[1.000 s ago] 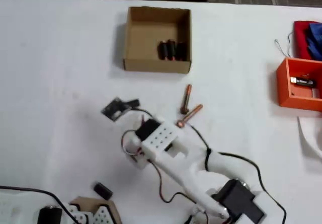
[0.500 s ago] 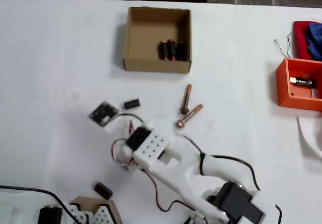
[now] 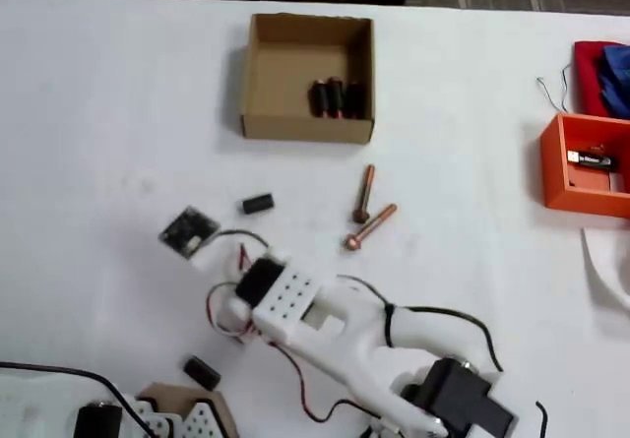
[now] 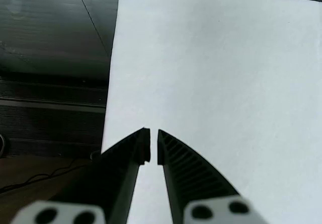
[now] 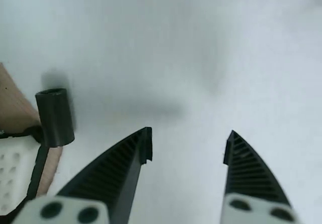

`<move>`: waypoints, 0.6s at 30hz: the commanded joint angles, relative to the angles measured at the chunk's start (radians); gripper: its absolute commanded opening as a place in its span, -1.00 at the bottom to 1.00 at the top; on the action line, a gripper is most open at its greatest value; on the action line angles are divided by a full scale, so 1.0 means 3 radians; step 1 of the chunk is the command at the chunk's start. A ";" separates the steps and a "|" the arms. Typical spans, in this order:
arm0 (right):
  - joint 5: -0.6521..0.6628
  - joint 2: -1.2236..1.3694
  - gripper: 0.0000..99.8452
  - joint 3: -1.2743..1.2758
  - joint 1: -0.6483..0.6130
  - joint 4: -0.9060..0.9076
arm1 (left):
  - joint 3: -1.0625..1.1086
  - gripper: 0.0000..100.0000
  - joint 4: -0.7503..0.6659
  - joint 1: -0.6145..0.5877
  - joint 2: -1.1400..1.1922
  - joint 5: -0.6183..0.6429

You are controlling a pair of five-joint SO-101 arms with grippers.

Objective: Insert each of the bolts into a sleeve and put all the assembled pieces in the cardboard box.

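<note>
Sleeve (image 3: 202,369) lies by the desk's (image 3: 98,113) front edge, off to one side of my right tool (image 5: 189,136) rather than between its spread, empty jaws; my left tool (image 4: 153,133) is pressed together.

We can read no writing; the pale label (image 3: 577,156) on the black stick (image 3: 597,161) in the orange box (image 3: 565,188) is too small.

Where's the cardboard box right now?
In the high view, the cardboard box sits at the far middle of the table, beyond the two copper bolts, with dark assembled pieces inside.
</note>
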 commanded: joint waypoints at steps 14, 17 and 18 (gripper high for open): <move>0.0102 0.0596 -0.52 -0.1759 -0.0509 0.1793 | -0.0141 -0.88 -0.0020 0.0031 -0.0015 0.0010; 0.0113 0.0826 -0.45 -0.1923 -0.0611 0.1798 | -0.0141 -0.88 -0.0020 0.0010 -0.0015 0.0000; 0.0113 0.0877 -0.44 -0.1954 -0.0637 0.1798 | -0.0141 -0.88 -0.0020 0.0005 -0.0015 0.0000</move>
